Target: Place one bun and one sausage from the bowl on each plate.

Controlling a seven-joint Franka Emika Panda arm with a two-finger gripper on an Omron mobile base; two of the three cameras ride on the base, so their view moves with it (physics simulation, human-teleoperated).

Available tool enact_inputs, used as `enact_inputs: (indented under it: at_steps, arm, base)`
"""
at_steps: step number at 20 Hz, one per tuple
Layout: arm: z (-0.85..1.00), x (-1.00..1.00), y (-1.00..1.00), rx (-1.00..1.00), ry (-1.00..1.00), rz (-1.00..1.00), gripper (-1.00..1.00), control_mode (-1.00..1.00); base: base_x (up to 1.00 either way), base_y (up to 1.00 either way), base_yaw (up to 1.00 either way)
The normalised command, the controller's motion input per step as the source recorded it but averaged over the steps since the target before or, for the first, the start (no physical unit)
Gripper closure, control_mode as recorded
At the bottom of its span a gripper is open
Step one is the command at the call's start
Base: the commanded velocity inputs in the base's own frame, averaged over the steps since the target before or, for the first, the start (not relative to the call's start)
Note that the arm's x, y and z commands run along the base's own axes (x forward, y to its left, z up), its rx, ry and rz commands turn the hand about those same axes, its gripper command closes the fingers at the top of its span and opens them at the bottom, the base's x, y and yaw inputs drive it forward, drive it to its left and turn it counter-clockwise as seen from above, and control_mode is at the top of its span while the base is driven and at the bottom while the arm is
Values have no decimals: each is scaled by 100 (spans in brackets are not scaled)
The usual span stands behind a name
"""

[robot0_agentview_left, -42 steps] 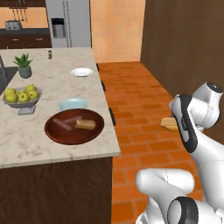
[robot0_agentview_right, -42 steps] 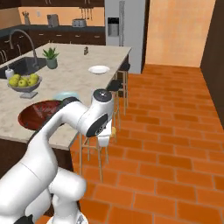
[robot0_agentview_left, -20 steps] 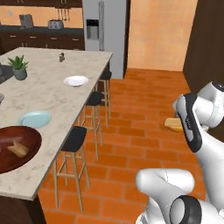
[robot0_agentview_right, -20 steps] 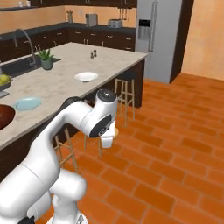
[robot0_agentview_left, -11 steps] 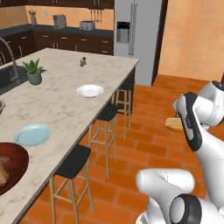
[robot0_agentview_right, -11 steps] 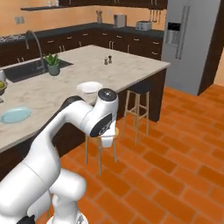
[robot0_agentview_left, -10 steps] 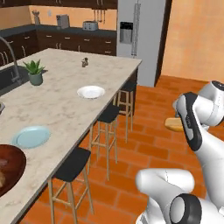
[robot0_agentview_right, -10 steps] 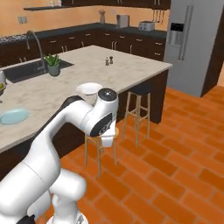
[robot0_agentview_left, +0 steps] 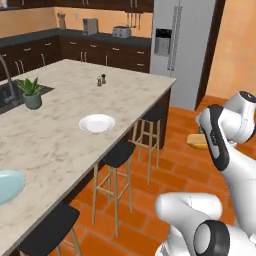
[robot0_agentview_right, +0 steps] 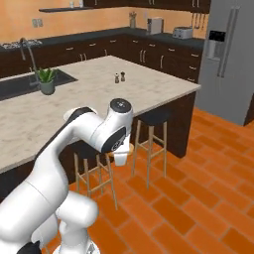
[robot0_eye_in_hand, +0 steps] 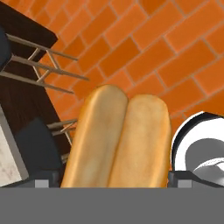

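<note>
1. The end effector (robot0_eye_in_hand: 114,177) holds a bun (robot0_eye_in_hand: 118,138). In the hand view the bun sits between the two dark fingertips (robot0_eye_in_hand: 41,178), so the end effector is closed on it, with its jaws wide because the bun is fat.
2. The bun is out over the brick floor (robot0_agentview_left: 180,165), not over the worktop (robot0_agentview_left: 65,130). In the left base view a bit of the bun (robot0_agentview_left: 196,142) peeks out beside the white arm.
3. The white plate (robot0_agentview_left: 97,123) sits on the worktop, well apart from the bun. From the end effector it lies off to the robot's left and a bit ahead, past the stools (robot0_agentview_left: 120,155).
4. The blue plate (robot0_agentview_left: 9,184) is on the same worktop, nearer the robot's base and farther left.
5. The bun's long side runs up and down in the hand view, across the gap between the fingertips.
6. I think the next move is to carry the bun left, over the worktop edge, to a plate. The white plate looks easier to reach.
</note>
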Motion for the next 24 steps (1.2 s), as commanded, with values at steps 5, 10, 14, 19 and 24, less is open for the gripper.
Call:
enact_inputs:
  at_steps: [5,10,14,19,24]
  arm:
    - [0,0,0,0,0,0,100,100]
    - [0,0,0,0,0,0,100,100]
    - [0,0,0,0,0,0,100,100]
    - [-10,100,70,-3,1,4,100,-100]
    - [-49,100,96,-3,14,0,100,-100]
  base:
    - [92,-58,53]
    - [97,-18,57]
    - [100,16,25]
    - [0,0,0]
    - [0,0,0]
